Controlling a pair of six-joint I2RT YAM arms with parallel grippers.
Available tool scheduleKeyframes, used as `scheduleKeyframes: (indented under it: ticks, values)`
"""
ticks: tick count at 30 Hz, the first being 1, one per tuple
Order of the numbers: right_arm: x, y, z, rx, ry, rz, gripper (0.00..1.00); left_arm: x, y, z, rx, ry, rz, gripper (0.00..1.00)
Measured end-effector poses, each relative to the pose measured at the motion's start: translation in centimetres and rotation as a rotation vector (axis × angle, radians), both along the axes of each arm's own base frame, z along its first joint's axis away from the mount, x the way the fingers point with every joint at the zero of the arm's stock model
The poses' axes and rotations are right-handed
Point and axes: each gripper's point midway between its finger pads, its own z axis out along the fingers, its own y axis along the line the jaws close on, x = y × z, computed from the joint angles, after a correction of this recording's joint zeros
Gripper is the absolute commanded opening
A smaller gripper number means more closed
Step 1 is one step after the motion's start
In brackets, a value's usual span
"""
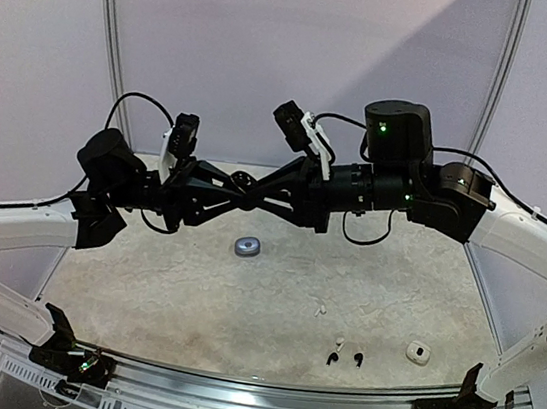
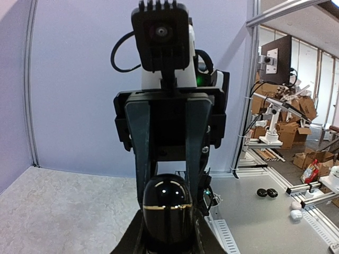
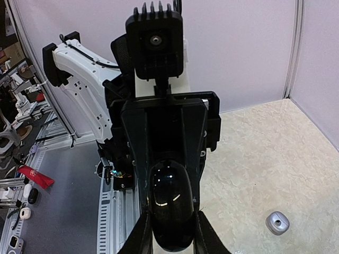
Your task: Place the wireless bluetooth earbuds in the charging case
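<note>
Currently held: black charging case [image 2: 167,209], mid-air between your two arms; its lid appears shut.
Left gripper [image 2: 168,242]: fingers pinching one end of the case.
Right gripper [image 3: 170,242]: fingers pinching the opposite end.
Case axis: long axis in line with both grippers, running across the table [image 1: 161,291].
Earbuds [image 1: 332,359]: loose on the table near its front edge, right of centre, well below both grippers.
Earbud axis: too small to tell.
Nearer arm: the right, by my judgement.
Next move: you likely need one gripper freed, then lowered towards the near right.
</note>
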Motion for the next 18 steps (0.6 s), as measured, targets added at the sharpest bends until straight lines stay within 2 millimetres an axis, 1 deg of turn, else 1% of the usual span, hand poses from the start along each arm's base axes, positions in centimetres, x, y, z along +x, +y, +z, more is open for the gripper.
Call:
scheduleKeyframes:
  ticks: [1,2,4,6,8,11,15,18]
  values:
    - [0.0,0.0,0.0,-0.001,0.000,-0.001,0.00,0.0,0.0,0.0,0.000,0.000,0.002,0.42]
    - [0.0,0.0,0.0,-0.003,-0.001,-0.003,0.00,0.1,0.0,0.0,0.000,0.000,0.006,0.56]
    - [0.1,-0.1,-0.1,-0.009,0.001,-0.010,0.00,0.5,-0.1,0.0,-0.004,-0.010,0.036,0.72]
    - [0.2,-0.2,-0.5,-0.026,0.005,-0.020,0.00,1.0,-0.1,-0.2,0.000,-0.022,0.068,0.80]
    - [0.4,-0.5,-1.1,-0.057,0.012,-0.034,0.00,1.3,-0.1,-0.7,0.024,-0.034,0.088,0.81]
    - [0.6,-1.2,-1.3,-0.102,0.010,-0.062,0.00,1.4,0.1,-1.9,0.078,-0.071,0.110,0.80]
    - [0.8,-2.2,-0.1,-0.150,-0.033,-0.091,0.00,0.8,0.5,-4.3,0.191,-0.145,0.102,0.77]
    - [1.1,-2.4,0.7,-0.186,-0.091,-0.098,0.00,0.3,0.7,-5.8,0.258,-0.186,0.079,0.75]
